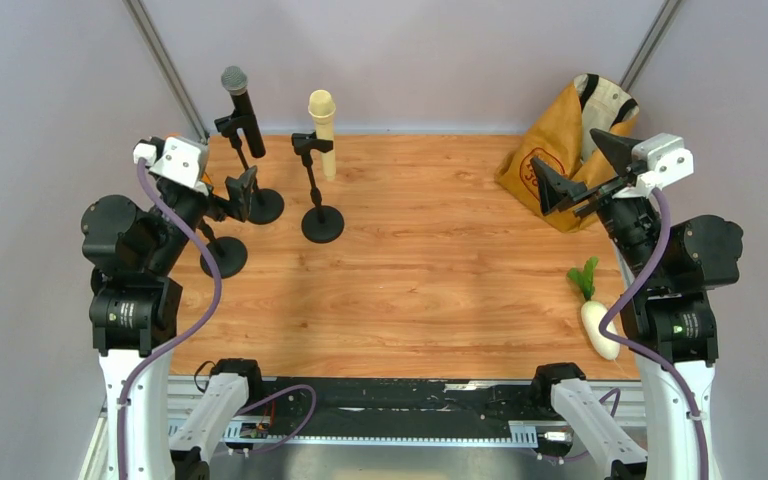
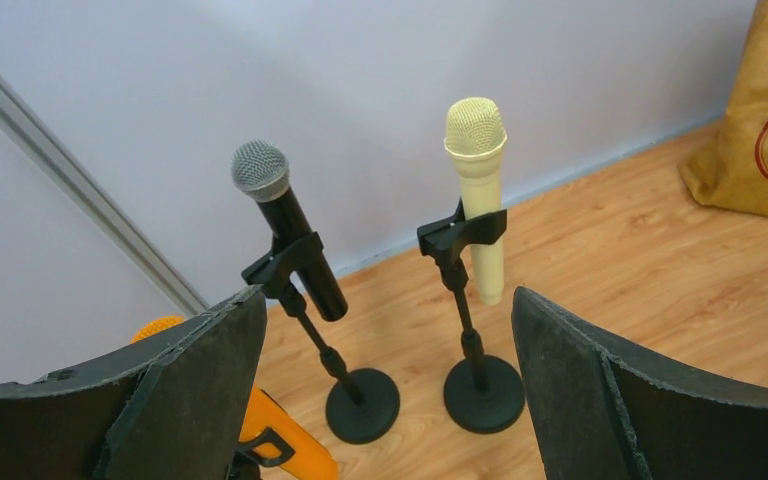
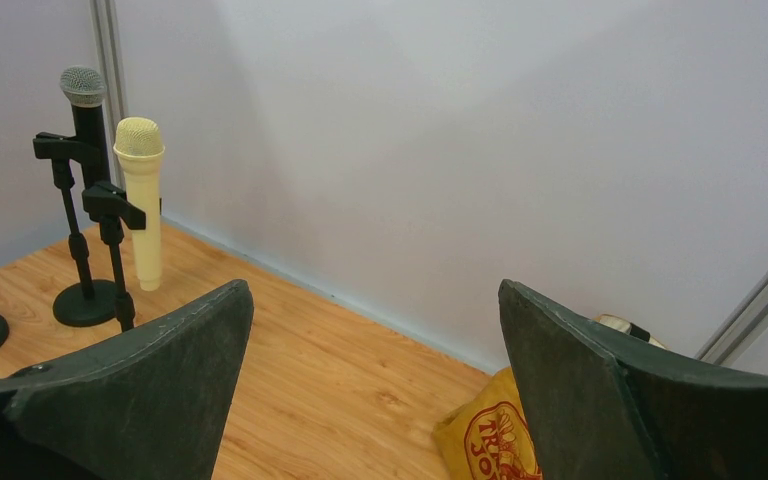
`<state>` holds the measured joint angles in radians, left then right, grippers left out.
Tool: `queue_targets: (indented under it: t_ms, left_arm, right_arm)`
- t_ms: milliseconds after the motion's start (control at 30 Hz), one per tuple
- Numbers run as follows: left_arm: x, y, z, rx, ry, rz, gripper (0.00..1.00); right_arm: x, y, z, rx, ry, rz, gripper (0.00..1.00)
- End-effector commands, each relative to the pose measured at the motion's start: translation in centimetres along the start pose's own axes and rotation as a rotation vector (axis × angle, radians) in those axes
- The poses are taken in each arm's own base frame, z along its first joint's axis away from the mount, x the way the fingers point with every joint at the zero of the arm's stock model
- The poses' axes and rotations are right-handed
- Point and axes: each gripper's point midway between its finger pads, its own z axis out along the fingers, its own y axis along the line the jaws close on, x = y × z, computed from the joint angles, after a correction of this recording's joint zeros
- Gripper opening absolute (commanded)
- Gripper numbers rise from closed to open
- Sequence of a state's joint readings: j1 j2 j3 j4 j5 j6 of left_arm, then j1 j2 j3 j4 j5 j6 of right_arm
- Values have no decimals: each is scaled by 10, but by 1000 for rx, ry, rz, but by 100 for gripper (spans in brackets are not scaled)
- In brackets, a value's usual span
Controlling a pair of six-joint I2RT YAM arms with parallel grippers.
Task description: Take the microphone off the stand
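Three black stands are at the back left. A black microphone with a grey head sits tilted in the clip of one stand. A cream microphone hangs upright in the clip of another stand. Both also show in the left wrist view: the black microphone and the cream microphone. An orange microphone sits clipped just below my left finger; its stand base is nearest. My left gripper is open and empty, short of the mics. My right gripper is open and empty, raised at the right.
A yellow-brown bag with red print leans at the back right, just behind my right gripper. A white radish with green leaves lies near the right edge. Grey walls and metal posts enclose the wooden table.
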<state>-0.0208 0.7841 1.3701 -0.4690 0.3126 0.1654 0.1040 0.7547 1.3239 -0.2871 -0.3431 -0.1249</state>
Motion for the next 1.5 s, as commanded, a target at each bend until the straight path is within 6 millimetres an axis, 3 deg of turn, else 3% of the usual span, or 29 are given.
queue_targets:
  t_ms: [0,133,333,567,700,800,833,867,967,1233,1467]
  left_arm:
    - [-7,-6,0,39,-14,-2,98]
    - [-3,-15,3,92,-13,-3,98]
    - [14,-26,20,160,4,-35,98]
    - [64,-51,51,263,67,-19,98]
    - [94,-70,69,327,68,-9,98]
    - [109,-67,87,278,24,-31,98]
    - [105,-63,92,253,-8,-43,98]
    - [118,-59,99,224,13,-56,98]
    - [117,-52,110,174,-52,-66,98]
    - [163,-64,126,190,-36,-114,94]
    - [184,-70,138,197,-46,-166,84]
  right_arm:
    - [-13,2,-1,-13,-27,-9,100]
    - [-7,9,4,-72,-16,-62,100]
    - [32,26,21,-205,46,-73,100]
    - [91,47,26,-326,104,-43,100]
    - [114,57,25,-373,112,-18,100]
    - [122,59,25,-380,123,-9,100]
    - [124,59,25,-382,125,-7,100]
    - [127,60,24,-383,128,-6,100]
    - [133,62,23,-389,132,-6,100]
    - [141,66,20,-405,137,-8,100]
    - [148,70,19,-425,145,5,100]
